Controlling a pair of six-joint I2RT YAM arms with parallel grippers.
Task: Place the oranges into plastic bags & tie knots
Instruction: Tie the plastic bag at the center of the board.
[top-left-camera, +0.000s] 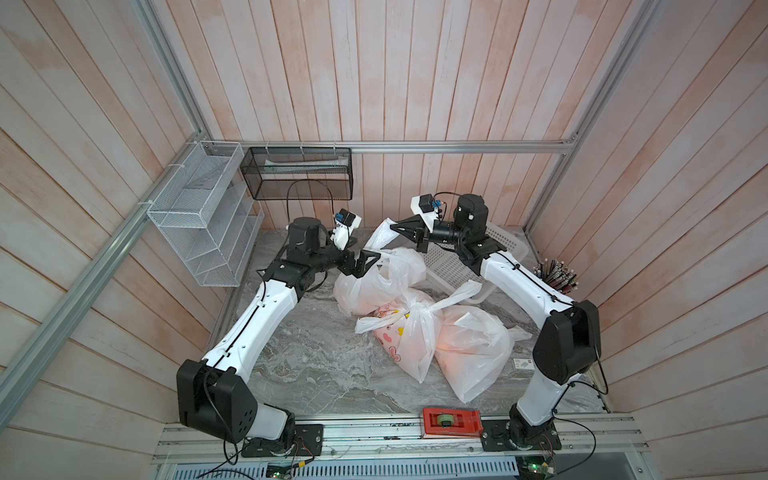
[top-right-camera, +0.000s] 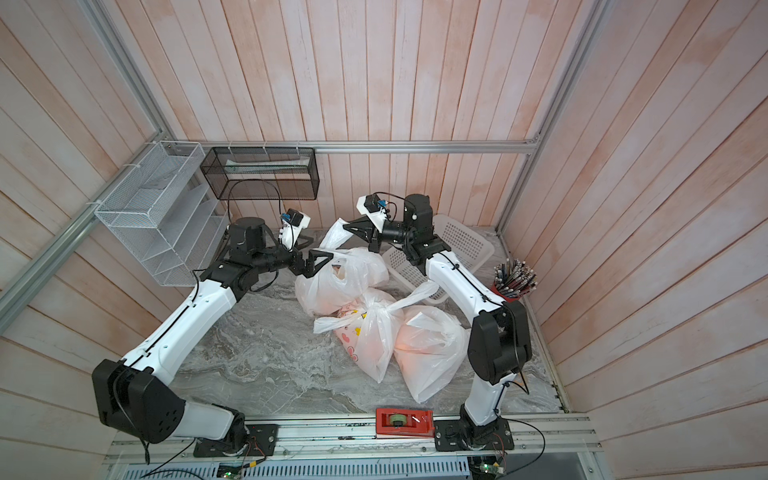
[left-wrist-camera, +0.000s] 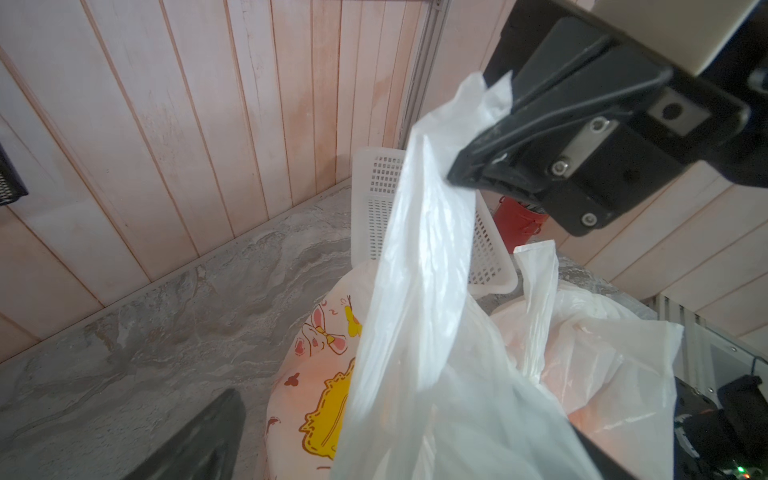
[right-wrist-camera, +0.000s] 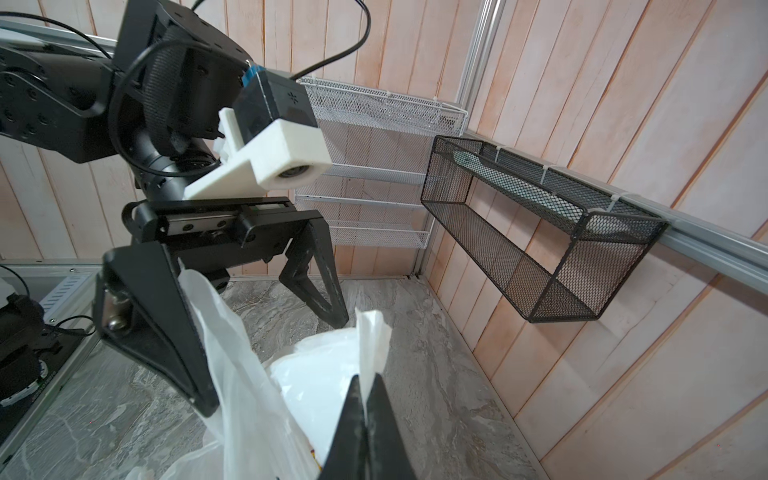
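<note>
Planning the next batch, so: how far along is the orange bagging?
Done: the printed bag is closed with a knot. Oranges glow through it and the plain bag beside it, though that one's knot I cannot confirm. In hand: the right gripper is shut on a handle of the far bag, with the left gripper open by its other handle. Left: knotting that bag. None lie loose.
</note>
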